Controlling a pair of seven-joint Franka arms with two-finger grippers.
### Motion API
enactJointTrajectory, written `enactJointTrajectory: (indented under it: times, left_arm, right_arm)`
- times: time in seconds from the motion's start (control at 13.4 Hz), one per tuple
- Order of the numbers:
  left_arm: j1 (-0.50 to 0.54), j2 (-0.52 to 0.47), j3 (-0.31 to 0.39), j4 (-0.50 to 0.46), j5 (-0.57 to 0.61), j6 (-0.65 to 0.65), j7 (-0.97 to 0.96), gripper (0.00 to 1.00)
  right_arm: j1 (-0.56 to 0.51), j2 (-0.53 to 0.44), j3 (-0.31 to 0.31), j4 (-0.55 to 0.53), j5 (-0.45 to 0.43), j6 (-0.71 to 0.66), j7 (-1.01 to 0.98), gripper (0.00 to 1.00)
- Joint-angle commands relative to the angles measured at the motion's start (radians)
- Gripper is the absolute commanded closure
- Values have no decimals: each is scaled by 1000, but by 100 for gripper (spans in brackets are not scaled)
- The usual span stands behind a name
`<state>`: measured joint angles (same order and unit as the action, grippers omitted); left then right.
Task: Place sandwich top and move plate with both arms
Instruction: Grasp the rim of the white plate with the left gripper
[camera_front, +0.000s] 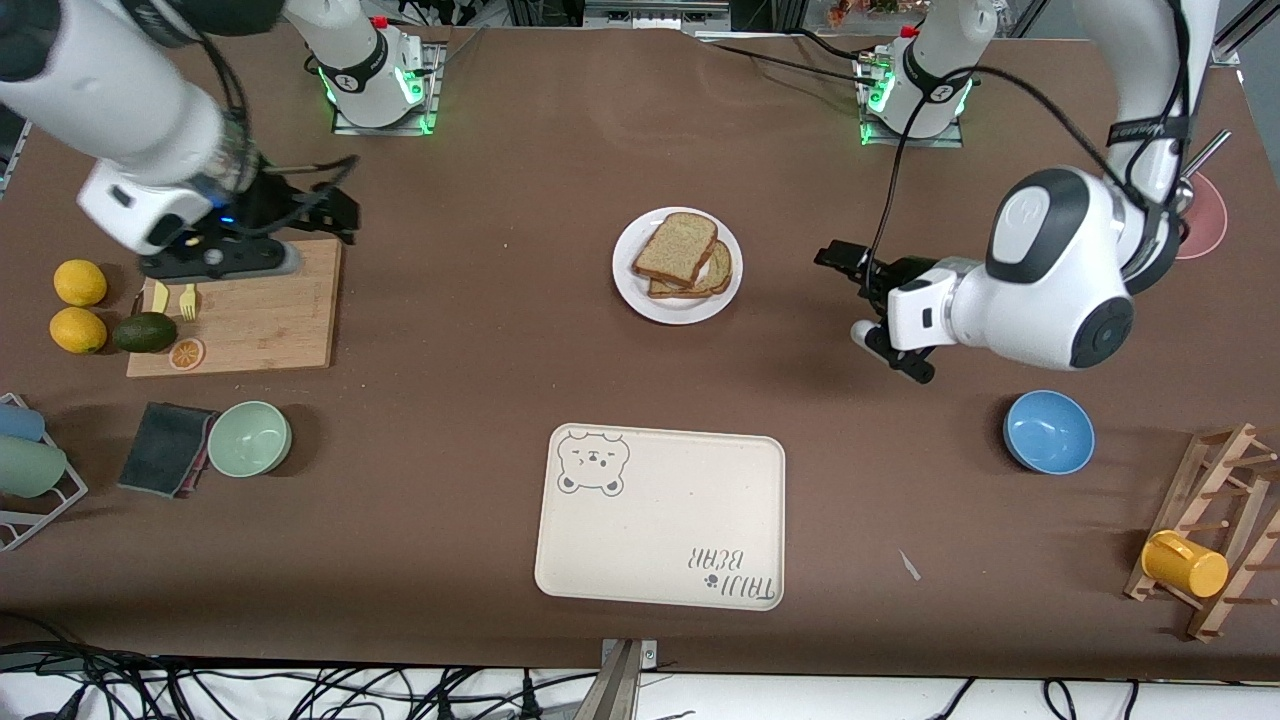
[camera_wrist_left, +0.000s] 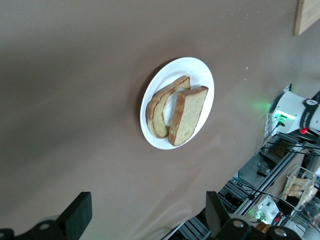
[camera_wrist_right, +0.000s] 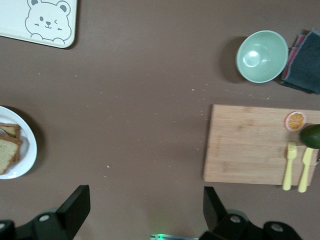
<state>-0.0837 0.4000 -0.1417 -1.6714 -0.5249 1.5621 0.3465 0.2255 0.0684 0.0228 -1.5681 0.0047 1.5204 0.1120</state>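
The small white plate (camera_front: 630, 290) stands at the table's middle. On it the sandwich top (camera_front: 677, 245) leans tilted across a lower slice (camera_front: 718, 272) that bears a fried egg. The left wrist view shows the plate (camera_wrist_left: 202, 75), the top slice (camera_wrist_left: 187, 115) and the egg slice (camera_wrist_left: 159, 107). My left gripper (camera_front: 850, 295) is open and empty, well above the table beside the plate toward the left arm's end; its own view shows it too (camera_wrist_left: 148, 220). My right gripper (camera_front: 330, 215) is open and empty above the cutting board's edge (camera_wrist_right: 147, 210). The plate's rim (camera_wrist_right: 27, 150) shows in the right wrist view.
A cream bear tray (camera_front: 660, 520) lies nearer the front camera than the plate. A blue bowl (camera_front: 1048, 432) and a wooden rack with a yellow mug (camera_front: 1185, 563) stand toward the left arm's end. A cutting board (camera_front: 260, 320), green bowl (camera_front: 249, 438), lemons (camera_front: 79, 282) and avocado (camera_front: 145, 332) lie toward the right arm's end.
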Motion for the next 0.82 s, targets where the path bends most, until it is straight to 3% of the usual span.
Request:
enactJointTrajectory:
  times: [0.0,0.15,0.3,0.45,0.6,0.75]
  left_arm:
    - [-5,51,-15,-8,-53,61,96,0]
    - [-10,51,-22,-101,-121,172,175,0]
    - [-13,54,-65,-201,-138,330,232,0]
    - [-13,54,-119,-275,-205,456,285,0]
    - [-16,88,-121,-289,-272,512,401,2]
    - [-24,137,-130,-291,-323,584,498,12]
  right_arm:
    - [-107,-67,12,-36,15,-14,-133,0]
    - [-164,-100,22,-70,11,-13,-178,0]
    - [-245,-110,78,-73,12,-17,-193,0]
    - [-252,-111,80,-69,12,-28,-192,0]
    - [-250,-105,82,-56,15,-51,-190,0]
    - [-250,-95,83,-52,6,-43,-189,0]
